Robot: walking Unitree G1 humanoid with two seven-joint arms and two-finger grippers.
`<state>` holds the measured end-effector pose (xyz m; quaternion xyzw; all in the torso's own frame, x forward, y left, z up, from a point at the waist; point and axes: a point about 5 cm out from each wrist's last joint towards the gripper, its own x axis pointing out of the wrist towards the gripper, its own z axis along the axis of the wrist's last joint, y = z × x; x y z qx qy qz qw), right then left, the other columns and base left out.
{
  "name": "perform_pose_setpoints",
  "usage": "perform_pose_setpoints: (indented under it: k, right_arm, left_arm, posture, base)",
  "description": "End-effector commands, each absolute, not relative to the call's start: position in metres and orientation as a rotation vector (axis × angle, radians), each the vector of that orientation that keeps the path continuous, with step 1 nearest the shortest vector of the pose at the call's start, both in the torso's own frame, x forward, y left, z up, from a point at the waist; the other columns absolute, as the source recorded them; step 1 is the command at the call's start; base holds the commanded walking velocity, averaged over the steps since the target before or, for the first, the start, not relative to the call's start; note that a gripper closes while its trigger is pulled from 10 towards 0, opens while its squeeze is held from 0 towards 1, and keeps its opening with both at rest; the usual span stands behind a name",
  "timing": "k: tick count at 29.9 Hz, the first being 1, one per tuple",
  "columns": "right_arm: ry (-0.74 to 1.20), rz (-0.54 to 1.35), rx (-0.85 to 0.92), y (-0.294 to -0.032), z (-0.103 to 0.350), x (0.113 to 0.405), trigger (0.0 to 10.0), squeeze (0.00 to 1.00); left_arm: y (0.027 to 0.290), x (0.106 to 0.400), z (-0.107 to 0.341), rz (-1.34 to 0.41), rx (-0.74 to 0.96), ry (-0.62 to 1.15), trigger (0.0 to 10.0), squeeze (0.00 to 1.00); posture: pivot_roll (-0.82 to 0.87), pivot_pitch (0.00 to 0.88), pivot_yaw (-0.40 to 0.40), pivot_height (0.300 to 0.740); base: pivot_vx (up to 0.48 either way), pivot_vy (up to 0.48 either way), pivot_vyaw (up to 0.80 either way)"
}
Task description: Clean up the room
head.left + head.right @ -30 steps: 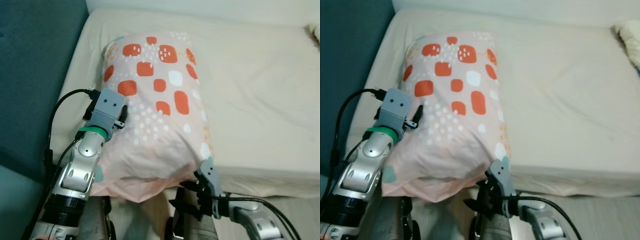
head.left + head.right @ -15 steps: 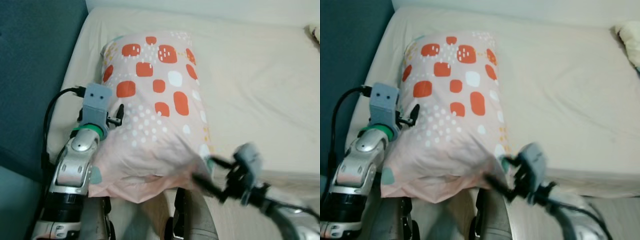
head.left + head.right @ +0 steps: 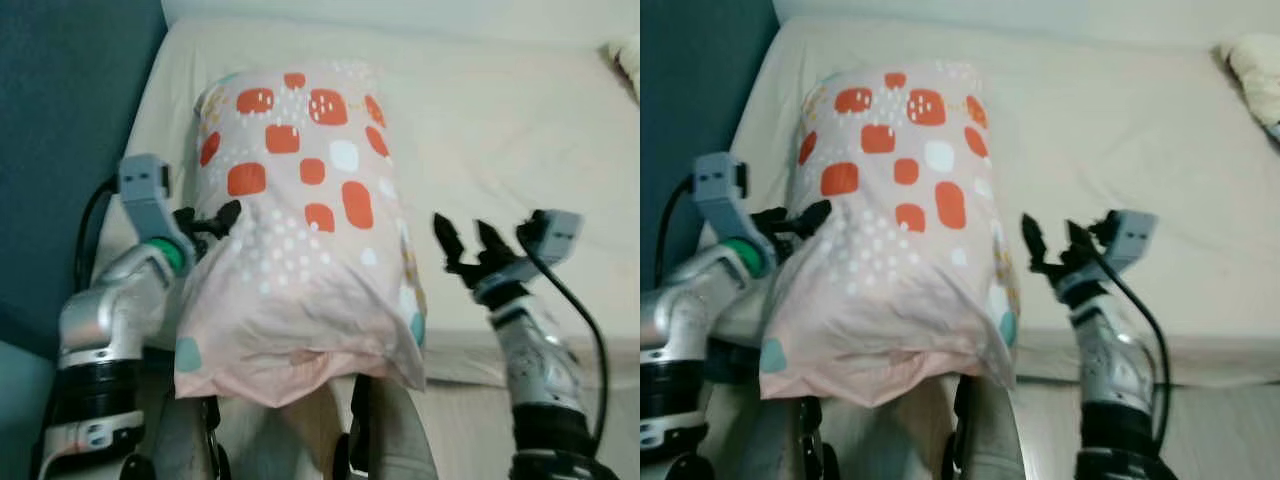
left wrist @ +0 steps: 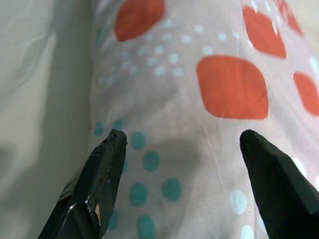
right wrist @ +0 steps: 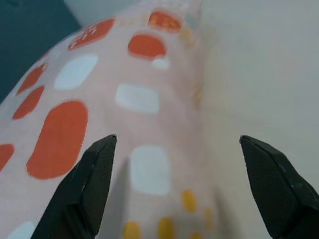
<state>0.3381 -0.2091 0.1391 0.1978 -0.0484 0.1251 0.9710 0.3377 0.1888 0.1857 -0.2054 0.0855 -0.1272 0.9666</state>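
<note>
A long pillow [image 3: 300, 210] in a pale pink case, printed with orange-red squares, white dots and a few teal spots, lies lengthwise on the left part of a bed [image 3: 520, 150] covered by a cream sheet. Its near end hangs over the bed's front edge, the loose hem of the case drooping there. To the left of the bed stands a dark teal wall [image 3: 60, 120].

The left claw [image 3: 212, 219] sits against the pillow's left flank, about halfway along it — its two black fingers are spread, and from the left wrist view both tips [image 4: 107, 164] point at the printed fabric with the teal dots between them. Whether they actually touch the case cannot be told.

The right claw [image 3: 462, 238] is raised over the sheet just beside the pillow's right side, apart from it, fingers likewise spread and holding nothing. The right wrist view looks along those fingers [image 5: 89, 174] down the pillow's right edge, where it meets the sheet.

At the far right corner of the bed lies a bit of pale bedding [image 3: 1252, 70].
</note>
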Motion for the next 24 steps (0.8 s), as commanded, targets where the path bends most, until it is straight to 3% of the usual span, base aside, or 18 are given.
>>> perform_pose_setpoints:
  k: [1, 9, 10, 11, 12, 13, 16, 17, 20, 24]
  right_arm:
    - [-0.070, 0.258, 0.425, -0.208, 0.130, 0.337, 10.0, 1.00]
    - [0.129, 0.302, 0.502, -0.189, 0.102, 0.347, 10.0, 1.00]
    - [0.188, 0.305, 0.503, -0.186, 0.094, 0.349, 10.0, 0.00]
    - [0.252, 0.298, 0.486, -0.185, 0.088, 0.350, 10.0, 0.00]
    - [0.252, 0.298, 0.486, -0.185, 0.088, 0.350, 10.0, 0.00]
    - [0.286, 0.288, 0.482, -0.186, 0.084, 0.351, 10.0, 0.00]
    - [0.302, 0.282, 0.482, -0.187, 0.083, 0.352, 10.0, 0.00]
    - [0.308, 0.262, 0.490, -0.192, 0.083, 0.354, 10.0, 0.00]
    - [0.310, 0.257, 0.518, -0.193, 0.084, 0.355, 10.0, 0.00]
    - [0.313, 0.267, 0.538, -0.192, 0.085, 0.356, 10.0, 0.00]
  left_arm:
    - [0.191, 0.334, 0.181, -0.269, -0.446, 0.189, 10.0, 1.00]
    - [0.185, 0.333, 0.160, -0.259, -0.542, 0.291, 10.0, 1.00]
    - [0.180, 0.332, 0.153, -0.275, -0.571, 0.348, 10.0, 1.00]
    - [0.172, 0.329, 0.144, -0.303, -0.610, 0.419, 10.0, 0.81]
    - [0.172, 0.329, 0.144, -0.303, -0.610, 0.419, 10.0, 0.81]
    - [0.160, 0.325, 0.137, -0.341, -0.664, 0.487, 10.0, 0.00]
    - [0.153, 0.322, 0.132, -0.367, -0.698, 0.527, 10.0, 0.00]
    - [0.127, 0.318, 0.119, -0.411, -0.753, 0.598, 10.0, 0.00]
    - [0.103, 0.316, 0.111, -0.451, -0.767, 0.639, 10.0, 0.00]
    - [0.094, 0.315, 0.109, -0.474, -0.759, 0.649, 10.0, 0.00]
  posture:
    - [0.01, 0.172, 0.020, 0.591]
    - [0.04, 0.213, 0.012, 0.591]
    - [0.04, 0.216, 0.011, 0.591]
    - [0.03, 0.220, 0.009, 0.591]
    - [0.03, 0.220, 0.009, 0.591]
    - [0.04, 0.224, 0.007, 0.591]
    - [0.04, 0.226, 0.006, 0.591]
    - [0.03, 0.227, 0.006, 0.591]
    - [0.03, 0.226, 0.006, 0.591]
    - [0.03, 0.226, 0.006, 0.591]
  base:
    - [0.000, 0.000, 0.00]
    - [0.000, 0.000, 0.00]
    - [0.000, 0.000, 0.00]
    - [0.000, 0.000, 0.00]
    - [0.000, 0.000, 0.00]
    - [0.000, 0.000, 0.00]
    - [0.000, 0.000, 0.00]
    - [0.000, 0.000, 0.00]
    - [0.000, 0.000, 0.00]
    - [0.000, 0.000, 0.00]
